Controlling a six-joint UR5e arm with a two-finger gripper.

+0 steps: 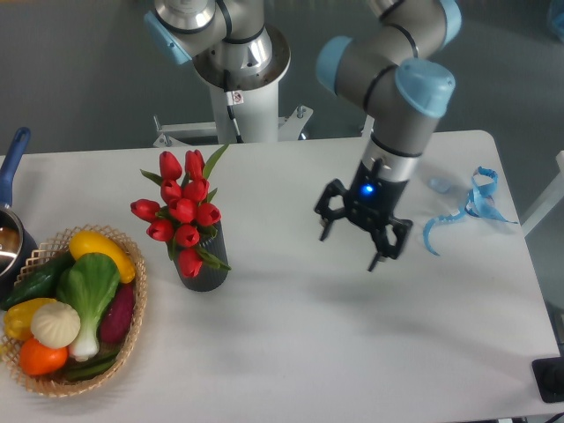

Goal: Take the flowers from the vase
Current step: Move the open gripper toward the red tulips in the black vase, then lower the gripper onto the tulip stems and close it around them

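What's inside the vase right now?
The flowers stand in the vase, red buds and green leaves rising above its mouth. Their lower stems are hidden inside. The gripper hangs open, well to the side.

pot [7,231]: cut by left edge | flowers' [181,211] stems: hidden in vase [204,264]

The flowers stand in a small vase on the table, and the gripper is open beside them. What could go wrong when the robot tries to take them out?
1. The vase is small and the flowers stand taller than it, so a sideways push or tight stems could tip or lift it.
2. The bunch spreads wide; the open gripper may close on only a few stems or crush buds.
3. The wicker basket lies close by the vase, so a falling vase might strike it.
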